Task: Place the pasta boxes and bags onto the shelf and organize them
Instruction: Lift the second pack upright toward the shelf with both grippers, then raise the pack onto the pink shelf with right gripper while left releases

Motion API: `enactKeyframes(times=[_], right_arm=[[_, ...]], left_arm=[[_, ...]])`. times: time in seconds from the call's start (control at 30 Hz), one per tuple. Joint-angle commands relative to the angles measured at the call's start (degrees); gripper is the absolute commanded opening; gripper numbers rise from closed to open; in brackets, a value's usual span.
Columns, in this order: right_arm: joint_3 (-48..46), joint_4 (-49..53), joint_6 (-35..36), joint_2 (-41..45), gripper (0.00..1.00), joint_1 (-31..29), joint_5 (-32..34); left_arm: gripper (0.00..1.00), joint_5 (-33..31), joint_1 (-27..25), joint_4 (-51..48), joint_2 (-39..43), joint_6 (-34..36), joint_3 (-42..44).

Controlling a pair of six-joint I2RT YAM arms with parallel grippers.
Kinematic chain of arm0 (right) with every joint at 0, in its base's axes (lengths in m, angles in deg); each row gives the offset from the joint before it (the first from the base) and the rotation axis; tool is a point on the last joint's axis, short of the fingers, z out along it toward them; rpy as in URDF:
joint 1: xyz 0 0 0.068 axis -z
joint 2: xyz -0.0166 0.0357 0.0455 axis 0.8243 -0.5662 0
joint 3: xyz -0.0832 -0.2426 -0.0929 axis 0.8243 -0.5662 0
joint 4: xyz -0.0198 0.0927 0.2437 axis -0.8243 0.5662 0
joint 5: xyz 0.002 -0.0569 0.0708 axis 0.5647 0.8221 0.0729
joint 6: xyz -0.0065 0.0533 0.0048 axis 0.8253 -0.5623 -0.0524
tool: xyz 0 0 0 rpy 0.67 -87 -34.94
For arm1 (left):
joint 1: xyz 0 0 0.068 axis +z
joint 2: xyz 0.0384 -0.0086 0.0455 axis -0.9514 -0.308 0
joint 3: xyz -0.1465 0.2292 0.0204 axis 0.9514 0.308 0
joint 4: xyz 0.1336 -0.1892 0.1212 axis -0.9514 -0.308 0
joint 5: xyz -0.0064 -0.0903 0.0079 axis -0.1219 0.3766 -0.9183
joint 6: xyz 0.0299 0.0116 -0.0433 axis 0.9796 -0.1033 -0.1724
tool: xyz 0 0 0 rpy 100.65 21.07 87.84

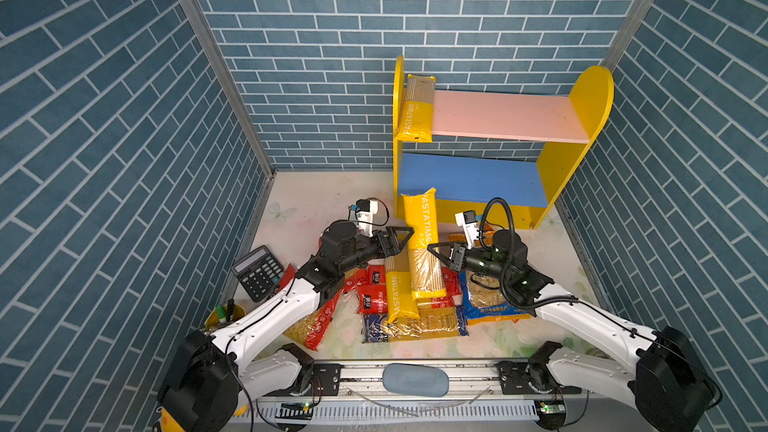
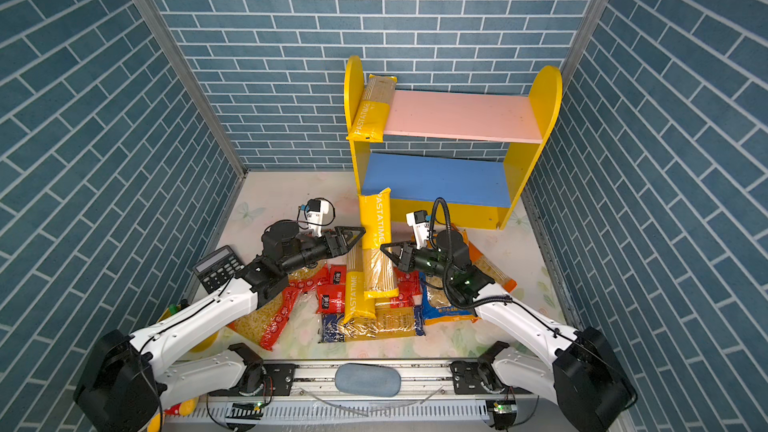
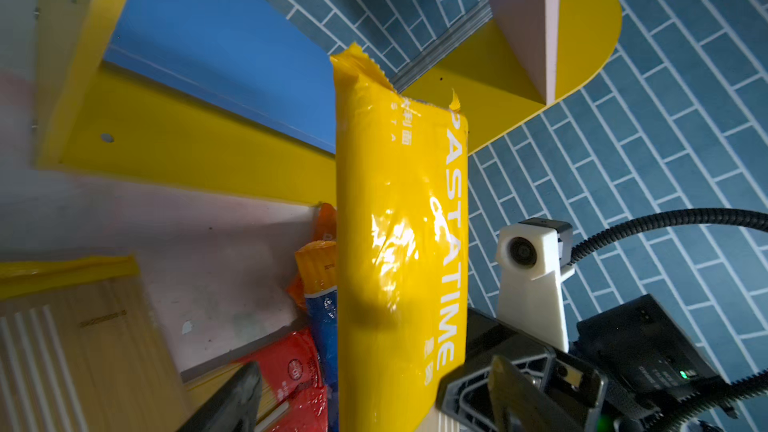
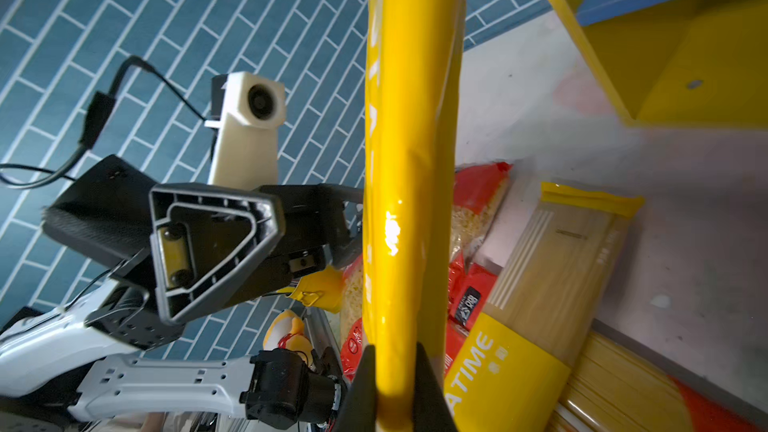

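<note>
A long yellow PASTATIME pack (image 1: 420,218) (image 2: 376,222) stands nearly upright above the pile, its top in front of the left end of the shelf's blue lower board (image 1: 469,176). My right gripper (image 1: 436,251) (image 4: 395,384) is shut on its edge. My left gripper (image 1: 401,238) (image 3: 374,401) straddles the same pack (image 3: 399,222) from the other side, open, its fingers off the wrapper. Another PASTATIME pack (image 1: 415,110) lies on the pink upper board (image 1: 498,114) against the left panel. A further PASTATIME pack (image 1: 397,297), red bags (image 1: 370,297), a blue spaghetti bag (image 1: 415,326) and a blue bag (image 1: 486,301) lie on the table.
A black calculator (image 1: 257,272) leans at the left wall beside a yellow cup of pens (image 1: 224,313). A yellow plush toy (image 4: 286,330) sits near the front rail. An orange bag (image 2: 486,263) lies under the right arm. Brick walls close in on three sides.
</note>
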Motion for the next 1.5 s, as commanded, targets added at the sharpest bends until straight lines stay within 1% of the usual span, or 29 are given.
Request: enactKeyframes(times=[0.0,0.07,0.13,0.23,0.3,0.43,0.6,0.63,0.67,0.77,0.83,0.87,1.0,1.07,1.1,1.27,1.47], right_arm=[[0.8,-16.9,0.4,0.9,0.0,-0.5,-3.9],[0.9,-19.4,-1.2,0.4,0.0,-0.6,-5.1],[0.9,-21.7,-2.5,0.3,0.0,-0.6,-6.1],[0.9,-24.1,-4.1,0.2,0.0,-0.7,-7.8],[0.9,-24.7,-4.9,-0.1,0.0,-0.7,-8.9],[1.7,-25.3,-6.9,-1.7,0.0,-0.7,-11.1],[2.7,-25.0,-8.9,-3.3,0.0,-0.6,-11.6],[2.7,-24.4,-8.9,-3.4,0.03,-0.6,-11.0],[2.7,-23.3,-8.8,-3.4,0.07,-0.6,-10.0],[1.1,-22.9,-9.0,-3.7,0.3,-0.6,-7.4],[-0.6,-23.4,-9.9,-3.9,0.42,-0.6,-5.7],[-1.5,-24.1,-10.5,-4.1,0.46,-0.6,-5.0],[-4.2,-24.7,-12.2,-5.3,0.58,-0.6,-4.4],[-4.9,-24.5,-13.0,-6.0,0.67,-0.6,-4.5],[-5.2,-24.4,-13.1,-6.0,0.69,-0.6,-4.4],[-5.8,-23.2,-11.9,-5.1,0.7,-0.6,-5.3],[-4.7,-25.9,-12.8,-4.9,0.62,-0.6,-6.8]], left_arm=[[0.86,4.3,-0.2,8.8,-2.4,-2.5,-1.3],[0.86,5.2,-0.2,12.4,-3.7,-4.1,-0.9],[0.84,5.9,-0.2,13.9,-4.1,-4.3,-1.2],[0.77,7.3,-0.3,14.8,-4.7,-3.5,-1.7],[0.71,7.9,-0.2,17.2,-5.2,-4.0,-1.3],[0.54,8.8,-0.2,21.3,-5.7,-5.0,-0.6],[0.28,8.8,-0.2,22.9,-5.5,-4.4,-0.6],[0.23,8.7,-0.3,23.1,-5.4,-4.4,-0.7],[0.19,8.7,-0.2,23.3,-5.2,-4.0,-0.8],[0.1,8.2,-0.2,23.1,-4.7,-3.2,-1.6],[0.07,7.7,-0.1,23.2,-4.3,-2.7,-2.1],[0.06,7.4,0.0,23.4,-4.3,-2.6,-2.5],[0.04,7.7,1.6,23.6,-4.3,-2.7,-6.2],[0.04,7.9,2.1,23.1,-4.5,-2.4,-9.1],[0.04,8.1,2.2,22.9,-4.7,-2.2,-10.3],[0.04,8.1,2.2,23.9,-5.9,-2.8,-14.5],[0.04,7.9,2.2,26.3,-7.2,-4.8,-15.5]])
